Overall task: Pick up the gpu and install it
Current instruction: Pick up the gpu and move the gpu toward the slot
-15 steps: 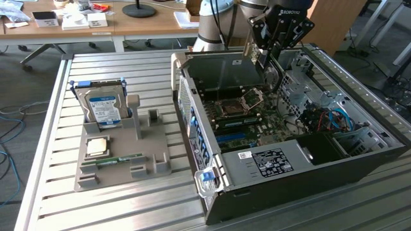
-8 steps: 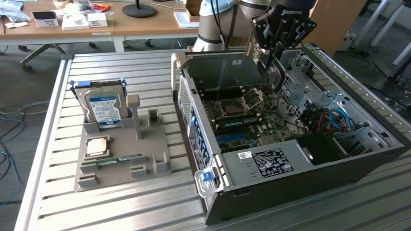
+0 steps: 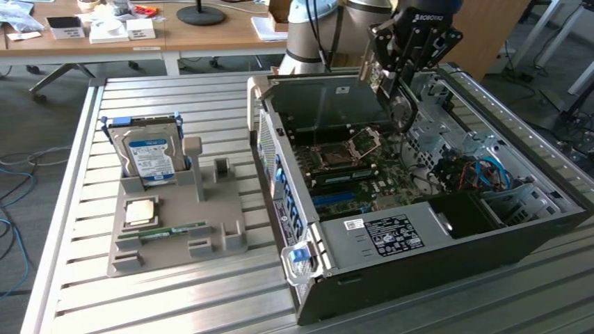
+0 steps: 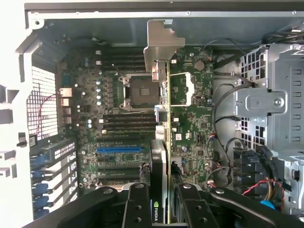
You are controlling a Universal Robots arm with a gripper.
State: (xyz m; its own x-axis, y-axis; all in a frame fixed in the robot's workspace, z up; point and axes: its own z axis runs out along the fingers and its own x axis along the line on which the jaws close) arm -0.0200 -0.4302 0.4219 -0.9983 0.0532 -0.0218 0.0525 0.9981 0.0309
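Note:
My gripper hangs over the open computer case, shut on the gpu. The wrist view looks along the gpu edge-on: a thin dark card with a green board edge and a silver bracket at its far end, clamped between my two black fingers. It is held upright above the motherboard, clear of it, roughly over the processor socket. A blue expansion slot and several black slots lie beside the card's line.
A grey parts holder on the slatted table carries a hard drive, a processor chip and a green memory stick. Inside the case are a drive cage, loose cables and the power supply.

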